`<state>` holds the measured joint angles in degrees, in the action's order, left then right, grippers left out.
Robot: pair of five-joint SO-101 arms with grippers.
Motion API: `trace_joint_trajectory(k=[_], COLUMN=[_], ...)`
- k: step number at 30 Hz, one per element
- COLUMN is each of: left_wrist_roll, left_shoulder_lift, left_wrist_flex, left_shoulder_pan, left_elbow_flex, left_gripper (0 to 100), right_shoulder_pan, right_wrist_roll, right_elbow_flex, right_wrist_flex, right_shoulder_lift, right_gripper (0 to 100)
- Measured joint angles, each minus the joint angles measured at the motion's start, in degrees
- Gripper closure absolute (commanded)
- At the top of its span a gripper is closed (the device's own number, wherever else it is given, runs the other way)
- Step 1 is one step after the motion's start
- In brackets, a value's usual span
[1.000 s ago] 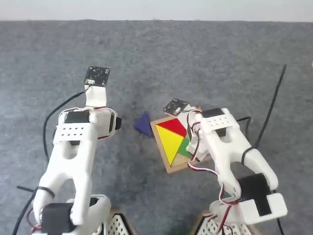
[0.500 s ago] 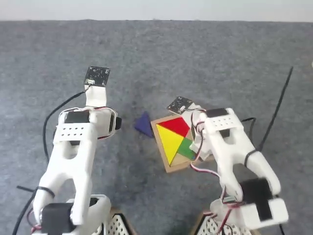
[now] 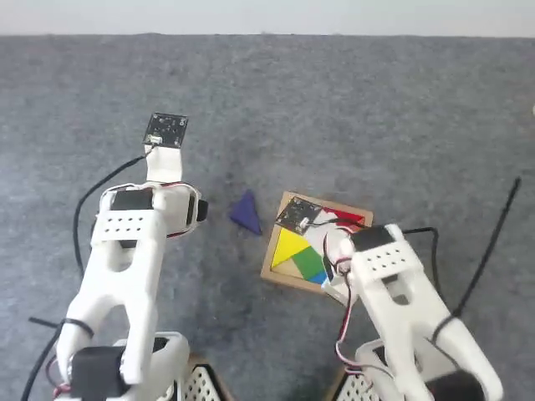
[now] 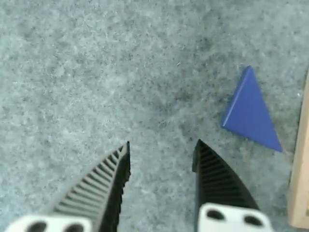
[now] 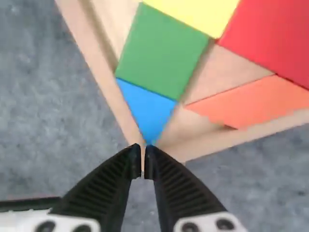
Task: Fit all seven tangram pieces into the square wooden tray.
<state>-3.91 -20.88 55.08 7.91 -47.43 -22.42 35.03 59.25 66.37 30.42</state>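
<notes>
Right gripper at lower centre, fingers pinched near-closed on the corner rim of the square wooden tray. Left gripper spread, empty. Flat dark-blue triangle on fuzzy grey carpet, upper right of the fingertips, apart.

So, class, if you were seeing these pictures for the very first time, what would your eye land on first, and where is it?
The bright pieces in the wooden tray stand out: a yellow triangle, a green square and a red piece. The right gripper is shut at the tray's corner. One dark blue triangle lies alone on the grey carpet beside the tray, near the open left gripper.
</notes>
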Motion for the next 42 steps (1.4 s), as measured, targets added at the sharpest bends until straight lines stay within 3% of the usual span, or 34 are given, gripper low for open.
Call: trace_joint_trajectory(k=[10,15,24,36,42], left_wrist_roll=[0.00,0.00,0.00,0.00,0.00], left_shoulder_lift=[0.18,0.18,0.18,0.18,0.18], left_wrist_flex=[0.00,0.00,0.00,0.00,0.00], left_shoulder_pan=[0.00,0.00,0.00,0.00,0.00], left_elbow_flex=[0.00,0.00,0.00,0.00,0.00], left_gripper=[79,79,79,79,79], right_shoulder_pan=[-4.31,1.41,-4.75,3.34,-1.67], right_wrist_roll=[-2.55,-2.73,-4.31,-3.25,-2.90], right_elbow_flex=[2.55,3.87,3.87,-7.12,-7.65], right_wrist_flex=[0.00,-3.52,-10.99,-10.29,-6.95], right_shoulder_lift=[7.65,6.86,-1.93,-16.88,-17.85], right_gripper=[97.8,87.4,85.3,85.3,85.3])
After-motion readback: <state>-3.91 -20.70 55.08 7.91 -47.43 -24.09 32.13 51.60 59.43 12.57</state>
